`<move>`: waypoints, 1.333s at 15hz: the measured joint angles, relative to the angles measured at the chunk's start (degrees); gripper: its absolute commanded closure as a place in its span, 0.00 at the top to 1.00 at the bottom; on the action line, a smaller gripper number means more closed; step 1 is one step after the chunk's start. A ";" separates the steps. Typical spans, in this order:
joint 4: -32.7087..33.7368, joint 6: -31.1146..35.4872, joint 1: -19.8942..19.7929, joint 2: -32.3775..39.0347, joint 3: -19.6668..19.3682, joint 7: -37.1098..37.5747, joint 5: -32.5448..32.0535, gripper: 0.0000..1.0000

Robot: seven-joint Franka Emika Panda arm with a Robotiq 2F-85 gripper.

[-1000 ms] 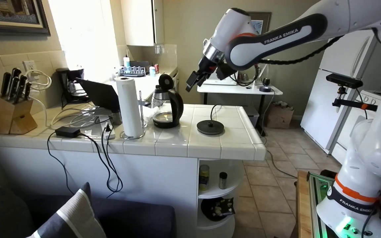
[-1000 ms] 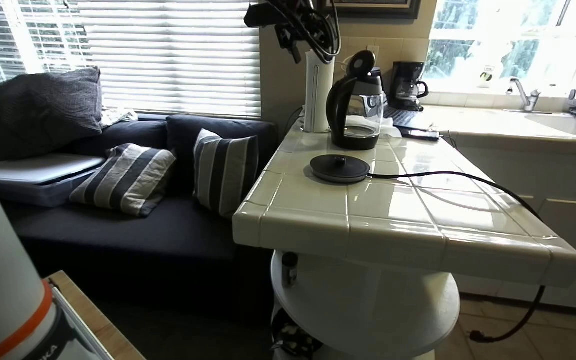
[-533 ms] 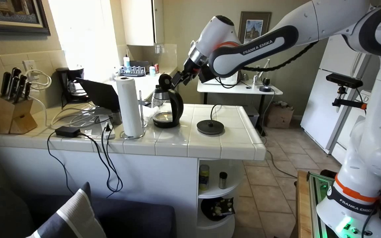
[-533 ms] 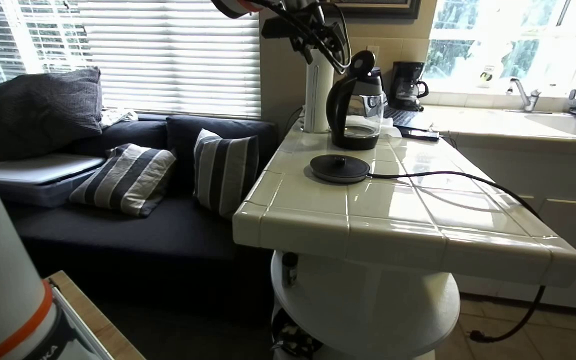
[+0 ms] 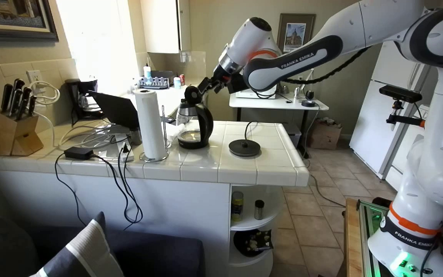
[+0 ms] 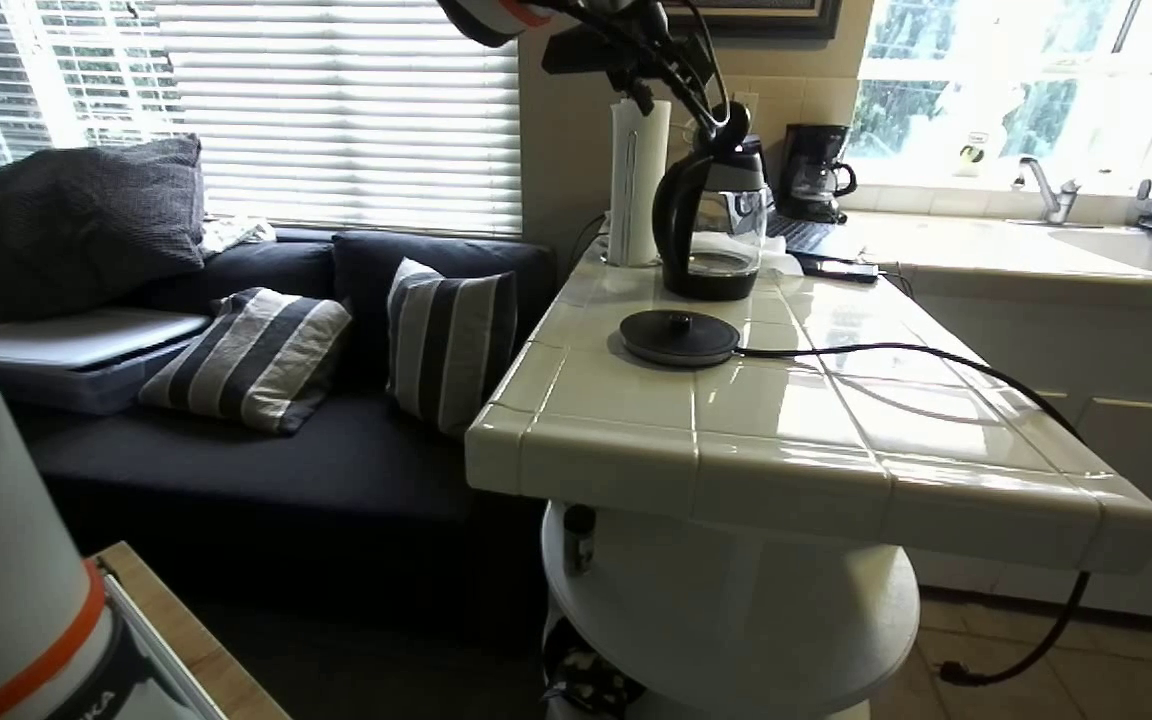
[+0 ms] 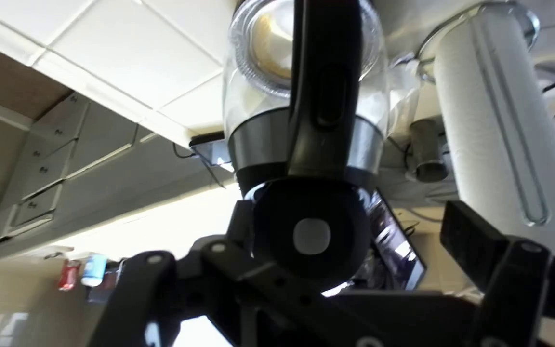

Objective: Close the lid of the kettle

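Note:
The kettle (image 5: 193, 144) stands upright on the tiled counter; it also shows in an exterior view (image 6: 716, 285). Its black curved handle (image 7: 328, 91) faces the wrist camera. The lid (image 5: 193, 95) is open, tilted up above the kettle's top; it is partly behind cables in an exterior view (image 6: 733, 128). My gripper (image 5: 208, 86) is beside the raised lid at about its height. In the wrist view my gripper (image 7: 354, 229) is open, and the round dark lid (image 7: 311, 258) shows between its fingers, nearer the left one. I cannot tell whether that finger touches it.
A paper-towel roll (image 5: 150, 127) stands beside the kettle, close to the right finger in the wrist view (image 7: 504, 135). A flat black disc (image 5: 244, 148) with a cord lies on the counter (image 5: 275, 169). A laptop (image 5: 115, 110) stands behind the roll.
My gripper has come across to the kettle, then shifted slightly closer to the lid in the last half second. The kettle and lid have not visibly moved.

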 measured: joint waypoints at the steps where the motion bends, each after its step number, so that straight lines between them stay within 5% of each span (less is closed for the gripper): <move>1: 1.40 1.26 0.21 1.17 -1.16 4.28 -3.48 0.75; 7: 12.87 3.89 4.91 10.39 -8.74 29.25 -22.67 0.33; 12: 18.17 3.70 8.99 15.77 -10.44 40.15 -30.80 0.00; 20: 24.91 3.44 11.70 20.90 -14.27 49.37 -38.17 0.00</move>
